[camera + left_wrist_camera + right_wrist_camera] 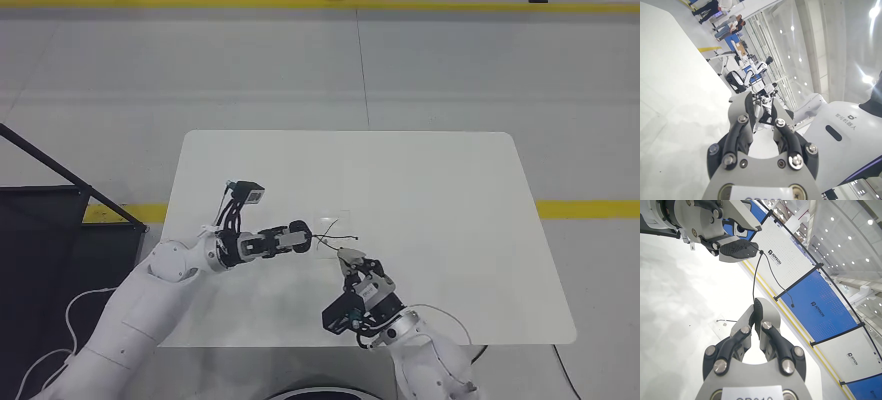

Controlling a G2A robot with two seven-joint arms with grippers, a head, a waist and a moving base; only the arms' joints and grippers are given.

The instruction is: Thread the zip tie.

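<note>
A thin black zip tie [754, 279] hangs in the air between my two grippers, above the white table [450, 190]. My right gripper [756, 303] is shut on one end of its strap. The strap runs up to a small head [761, 251] at the tip of one pad [738, 248] of my left gripper [757, 238], which is open. A second black strand [776, 279] droops from that head and ends in a small block [792, 305]. In the top view the zip tie [335, 238] spans from the left gripper [308, 236] to the right gripper [347, 258]. The left gripper [762, 103] has its fingers apart.
A thin black strip [730, 320] and a small pale bit [724, 324] lie on the table under the grippers, on a faint square patch [335, 228]. The table's near edge [300, 345] lies close to the right arm. A black stand [50, 165] is off the table's left side.
</note>
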